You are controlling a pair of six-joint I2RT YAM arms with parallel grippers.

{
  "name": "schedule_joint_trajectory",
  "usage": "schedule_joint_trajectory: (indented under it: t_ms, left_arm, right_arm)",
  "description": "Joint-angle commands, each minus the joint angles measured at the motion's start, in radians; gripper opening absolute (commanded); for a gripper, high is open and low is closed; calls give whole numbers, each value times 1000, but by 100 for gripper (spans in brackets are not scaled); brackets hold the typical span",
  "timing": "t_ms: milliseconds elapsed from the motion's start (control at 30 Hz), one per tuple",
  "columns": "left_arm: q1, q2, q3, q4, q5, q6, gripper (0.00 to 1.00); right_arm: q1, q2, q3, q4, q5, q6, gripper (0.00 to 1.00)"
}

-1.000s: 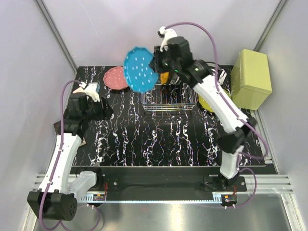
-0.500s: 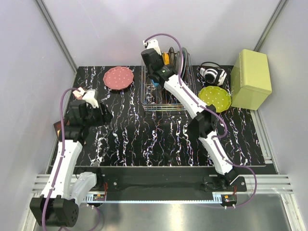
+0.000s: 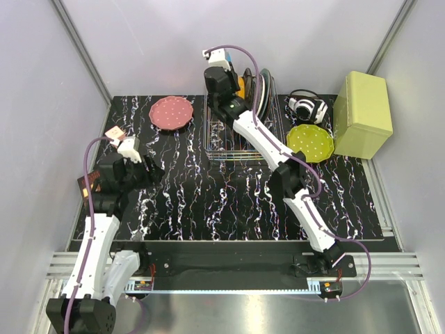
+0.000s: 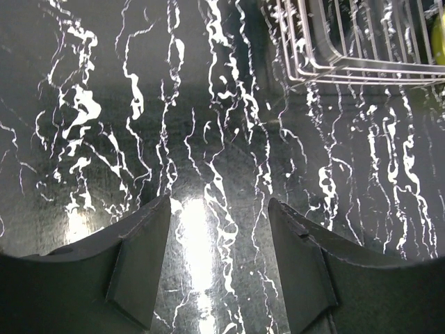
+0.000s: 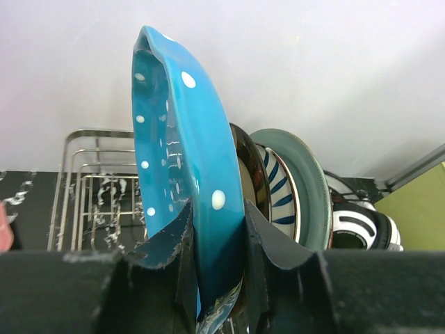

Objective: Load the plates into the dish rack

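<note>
Right hand point(image 5: 217, 240) clamped the blue plate point(image 5: 181, 153) by its rim, upright on edge over the dish rack point(image 5: 87, 181), apparently to slot it left of the standing dishes point(image 5: 306, 188); left hand point(image 4: 219, 257) gaped empty above the worktop point(image 4: 208, 104).

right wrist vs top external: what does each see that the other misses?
Right wrist only: the stripes of the plate behind the blue one.
Top external only: the yellow-green plate lying flat on the table and the left gripper.
Both: the blue plate, upright on edge and clamped in the right gripper, the pink plate, the yellow-green box, the dish rack, the dark and grey plates standing in it, and the headphones.
</note>
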Motion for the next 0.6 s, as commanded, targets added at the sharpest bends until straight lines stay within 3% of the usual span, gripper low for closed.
schedule_joint_trajectory:
  t_ms: [0, 567]
  left_arm:
    - [5, -39, -19, 71, 27, -15, 63]
    - [28, -37, -51, 96, 34, -26, 63]
  right_arm:
    - [17, 29, 77, 269, 87, -118, 0]
    - [16, 94, 64, 368, 116, -198, 0]
